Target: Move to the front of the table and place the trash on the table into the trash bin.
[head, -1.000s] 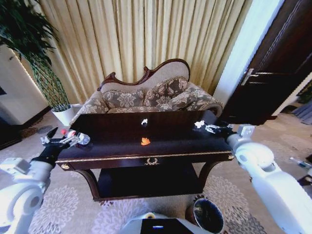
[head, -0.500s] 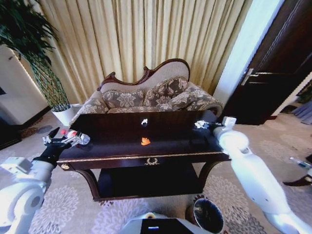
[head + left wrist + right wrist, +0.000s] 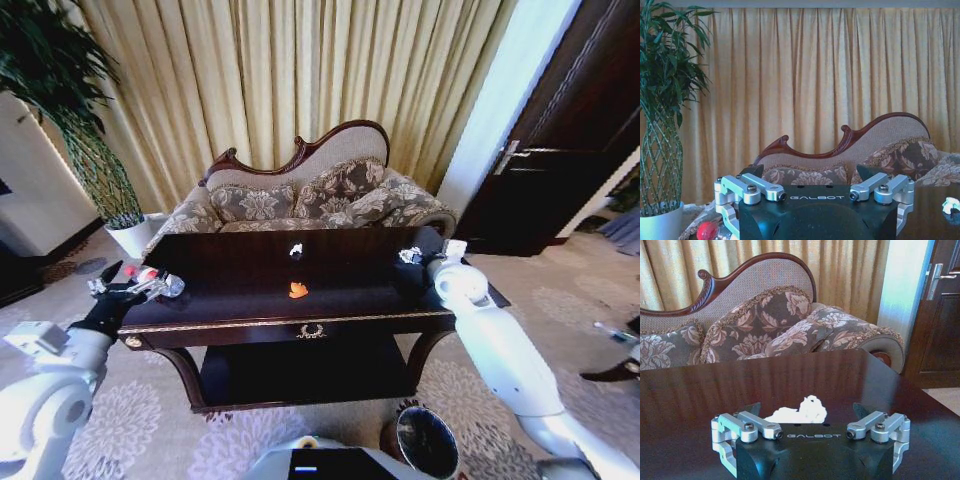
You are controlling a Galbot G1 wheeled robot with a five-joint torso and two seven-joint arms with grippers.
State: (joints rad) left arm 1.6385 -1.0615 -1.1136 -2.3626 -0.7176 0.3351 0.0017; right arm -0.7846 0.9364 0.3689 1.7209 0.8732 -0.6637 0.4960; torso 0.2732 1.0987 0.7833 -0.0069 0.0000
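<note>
Trash lay scattered over the dark glossy bench [image 3: 250,290]: an orange scrap [image 3: 298,290] near the middle of the top, a small white scrap [image 3: 296,250] farther back toward the sofa [image 3: 310,195], a crumpled white piece [image 3: 409,255] at the bench's right end, and a clear bottle [image 3: 160,283] with a red cap at its left end. The left gripper [image 3: 112,288] was at that left end, right at the bottle; in the left wrist view the red cap [image 3: 705,231] showed just beside the gripper's body, but the jaws were open, not closed on the bottle. The right gripper [image 3: 425,258] reached in over the right end of the bench, close to the crumpled white piece. In the right wrist view that piece [image 3: 799,414] lay on the bench just ahead of the gripper, with the fingers [image 3: 751,409] spread wide to either side of it and not touching it. The round dark trash bin [image 3: 427,440] stood on the patterned carpet in front of the bench, toward its right leg, close to the robot's base.
</note>
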